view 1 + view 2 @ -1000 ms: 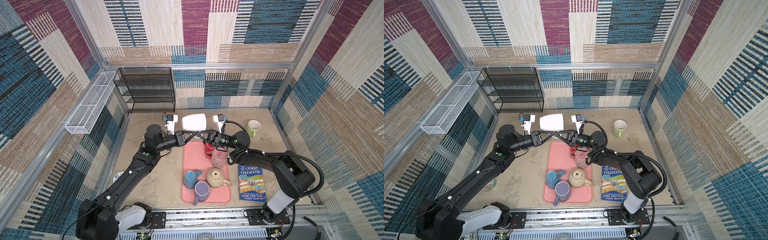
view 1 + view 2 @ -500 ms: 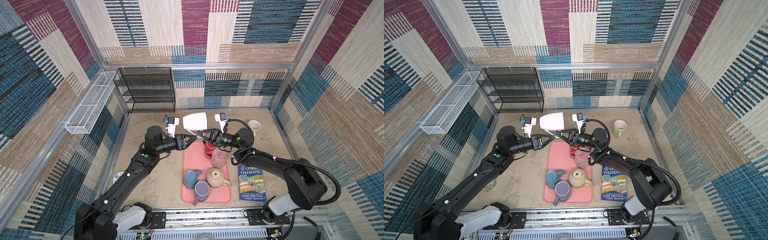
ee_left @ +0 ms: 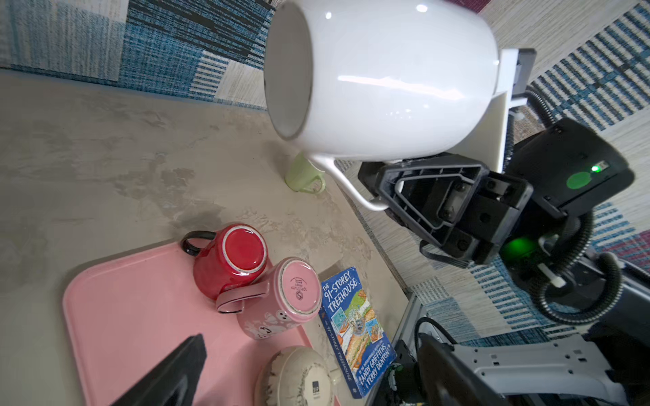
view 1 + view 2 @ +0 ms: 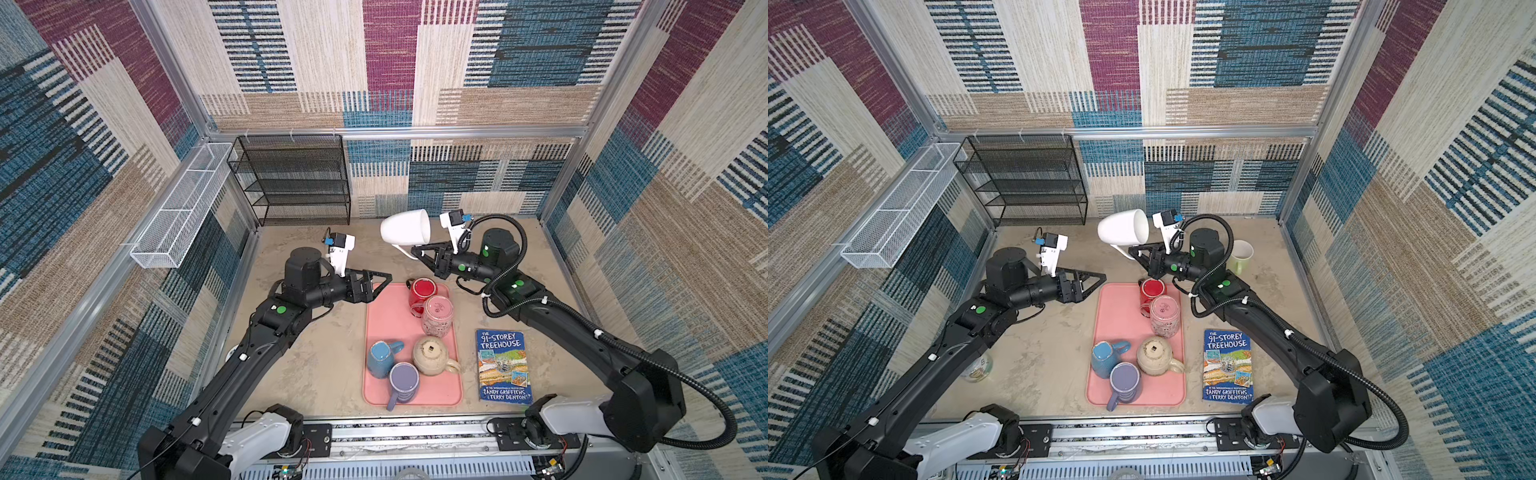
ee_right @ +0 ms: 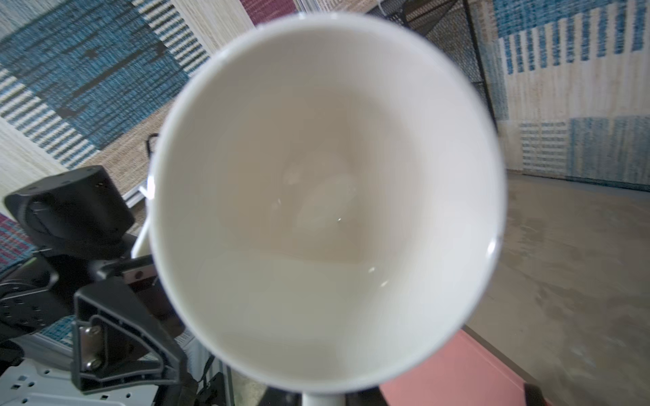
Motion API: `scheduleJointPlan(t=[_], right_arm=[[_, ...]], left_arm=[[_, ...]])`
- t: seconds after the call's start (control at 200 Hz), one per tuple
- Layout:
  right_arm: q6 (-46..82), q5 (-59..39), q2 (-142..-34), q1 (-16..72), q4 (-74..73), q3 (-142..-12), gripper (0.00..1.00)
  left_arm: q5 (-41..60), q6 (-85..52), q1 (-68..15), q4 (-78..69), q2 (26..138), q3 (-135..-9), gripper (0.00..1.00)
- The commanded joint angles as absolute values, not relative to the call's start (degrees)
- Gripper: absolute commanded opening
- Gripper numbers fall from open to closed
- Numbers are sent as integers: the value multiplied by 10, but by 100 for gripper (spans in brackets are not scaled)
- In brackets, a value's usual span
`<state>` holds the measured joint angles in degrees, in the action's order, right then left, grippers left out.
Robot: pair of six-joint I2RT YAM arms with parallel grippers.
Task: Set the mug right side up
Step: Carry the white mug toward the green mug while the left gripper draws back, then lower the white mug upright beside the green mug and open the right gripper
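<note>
Right claw [image 4: 419, 252] grips the sideways white mug [image 4: 405, 227] by its handle; left claw [image 4: 383, 284] gapes, apart.

Mid-frame the right pincer [image 4: 1136, 252] clamps the handle of the white mug [image 4: 1123, 232], held sideways in air; lower left of it the left pincer [image 4: 1095, 285] stands wide.

A glossy white mug [image 4: 405, 226] hangs tipped on its side above the tabletop [image 4: 320, 370], just past the far end of the pink tray [image 4: 392, 320]. Its base points left and its clean, empty mouth faces the right arm. The thin loop handle [image 3: 351, 191] hangs underneath, pinched in the right hand [image 4: 415, 251].
</note>
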<state>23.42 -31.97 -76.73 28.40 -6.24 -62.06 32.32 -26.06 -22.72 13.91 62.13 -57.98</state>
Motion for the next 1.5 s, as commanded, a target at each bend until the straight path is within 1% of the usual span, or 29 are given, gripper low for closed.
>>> scheduleJointPlan(t=[0.0,0.175,0.376,0.456,0.736,0.896,1.167,1.492], right_arm=[[162,-258,-760,275,38,-644,0],[134,-204,-780,262,157,-694,0],[102,-65,-819,247,289,-742,0],[96,-34,-836,234,330,-760,0],[72,74,-937,209,441,-836,0],[73,78,-991,189,470,-876,0],[80,119,-1055,164,523,-940,0],[88,109,-1094,135,515,-951,0]], left_arm=[[267,-200,-227,218,612,-598,100],[203,-166,-227,283,591,-617,100],[117,-125,-227,365,579,-624,100],[87,-99,-226,391,584,-638,100],[68,-108,-227,389,626,-642,100],[89,-117,-227,365,637,-616,99],[77,-103,-217,371,618,-606,100],[95,-107,-213,371,615,-596,99]])
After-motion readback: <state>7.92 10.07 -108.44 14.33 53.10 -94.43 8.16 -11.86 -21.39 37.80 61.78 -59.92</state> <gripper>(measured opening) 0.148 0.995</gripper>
